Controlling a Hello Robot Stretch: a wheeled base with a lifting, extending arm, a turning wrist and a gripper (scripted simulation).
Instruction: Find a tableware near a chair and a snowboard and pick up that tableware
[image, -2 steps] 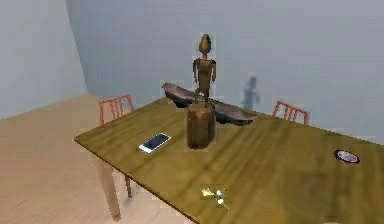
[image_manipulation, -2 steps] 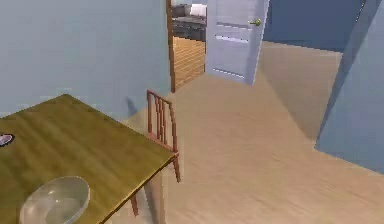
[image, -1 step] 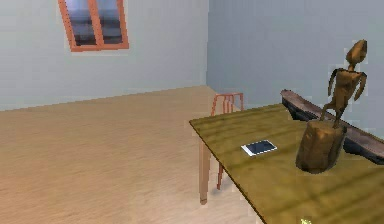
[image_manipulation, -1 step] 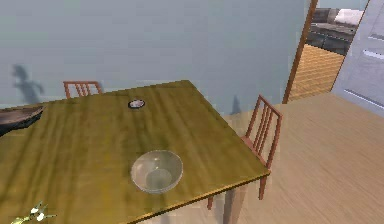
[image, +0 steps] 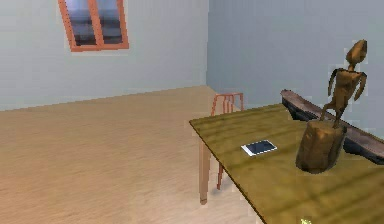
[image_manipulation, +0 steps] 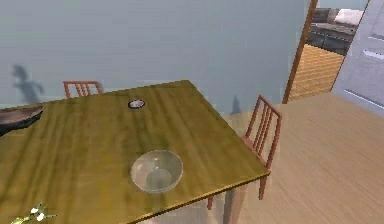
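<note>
A wooden table (image_manipulation: 80, 150) with a smooth, olive-brown grained top is seen in the arm side view. Near its front edge a shallow bowl (image_manipulation: 156, 171) of clear glass is set upright, round and thin-walled, with the wood visible through it. This is judged to be the tableware sought, placed where a seated person could reach it. A slatted wooden chair (image_manipulation: 262, 135) stands just beside the table's right-hand corner. A second chair (image_manipulation: 82, 88) is tucked against the far side, by the pale blue wall. A small dark round object (image_manipulation: 136, 103) lies farther back on the top; its kind cannot be told. At the view's left edge a long dark board (image_manipulation: 18, 118), probably the snowboard, is laid flat on the wood. In the forward view the same board is seen behind a carved wooden figure (image: 335, 100), which is mounted on a stump-like block, seemingly as decoration. A thin white rectangular slab (image: 259, 148) lies flat near it. Whether anything is held by the jaws cannot be told, nor how they stand.
</note>
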